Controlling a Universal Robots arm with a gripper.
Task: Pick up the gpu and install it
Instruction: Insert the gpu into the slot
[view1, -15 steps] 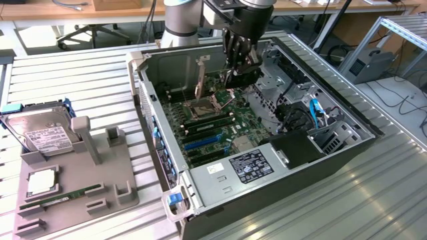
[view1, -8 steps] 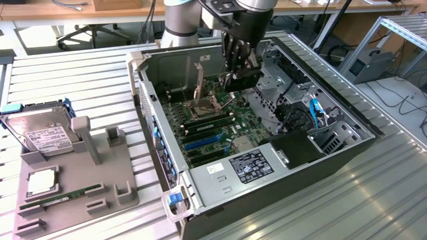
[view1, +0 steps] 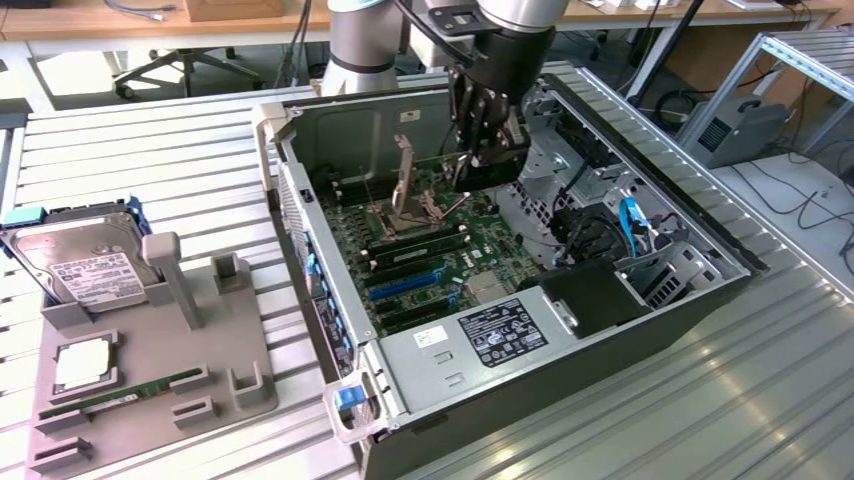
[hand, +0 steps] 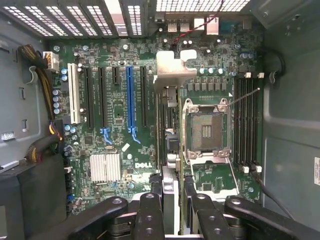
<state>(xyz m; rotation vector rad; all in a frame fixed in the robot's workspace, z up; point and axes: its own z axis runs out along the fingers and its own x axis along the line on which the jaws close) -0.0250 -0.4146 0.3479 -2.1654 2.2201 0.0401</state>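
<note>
The gpu (hand: 169, 125), a slim dark card seen edge-on with its silvery end bracket (hand: 172, 67) pointing away, hangs over the green motherboard (hand: 115, 115). My gripper (hand: 173, 212) is shut on it, one black finger (hand: 150, 210) on either side. In the exterior view the gripper (view1: 481, 150) sits inside the open computer case (view1: 287, 130), above the motherboard, with the dark gpu (view1: 483, 172) below its fingers. The card hangs between the blue slot (hand: 130, 100) and the open CPU socket (hand: 206, 131), clear of the board.
A grey fixture (view1: 147, 400) on the exterior view's left carries a silver hard drive (view1: 83, 268), a CPU chip (view1: 83, 368) and a green RAM stick (view1: 127, 392). Inside the case are a power supply (view1: 501, 332), cables (view1: 627, 225) and a raised socket lever (view1: 403, 165).
</note>
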